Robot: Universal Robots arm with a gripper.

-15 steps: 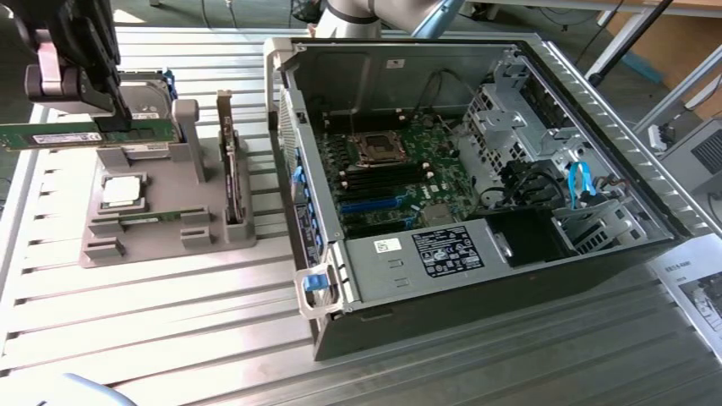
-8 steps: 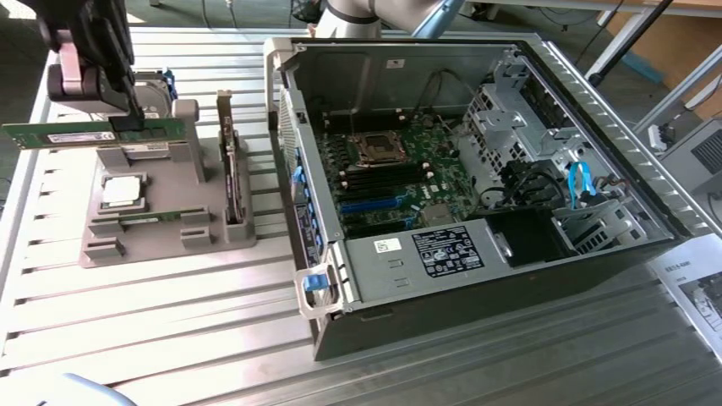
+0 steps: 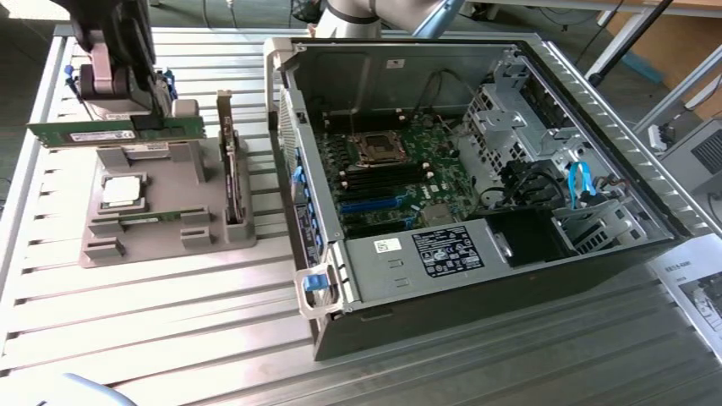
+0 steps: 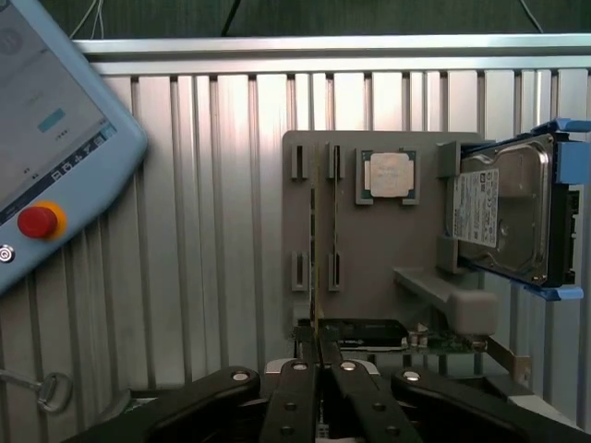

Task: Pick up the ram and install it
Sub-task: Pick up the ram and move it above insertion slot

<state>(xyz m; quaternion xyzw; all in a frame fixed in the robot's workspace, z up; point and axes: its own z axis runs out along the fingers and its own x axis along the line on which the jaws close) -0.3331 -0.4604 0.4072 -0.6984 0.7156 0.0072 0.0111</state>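
The gripper (image 3: 150,123) is closed on the ram (image 3: 79,134) and grips it from above. The ram hangs level just over the far end of the grey holder (image 3: 169,199), beside the open computer case (image 3: 373,76).

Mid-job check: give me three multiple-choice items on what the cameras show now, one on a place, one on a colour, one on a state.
1. Where is the ram? A) plugged into a memory slot B) clamped in the gripper at the grey holder C) flat on the bare table
2. What colour are the hard drive's side rails? A) red B) yellow C) blue
3. How is the computer case? A) open, motherboard exposed B) side panel on C) upside down
Answers: 1 B, the jaws pinch the green stick; 2 C, blue pieces flank the drive; 3 A, the board shows inside.
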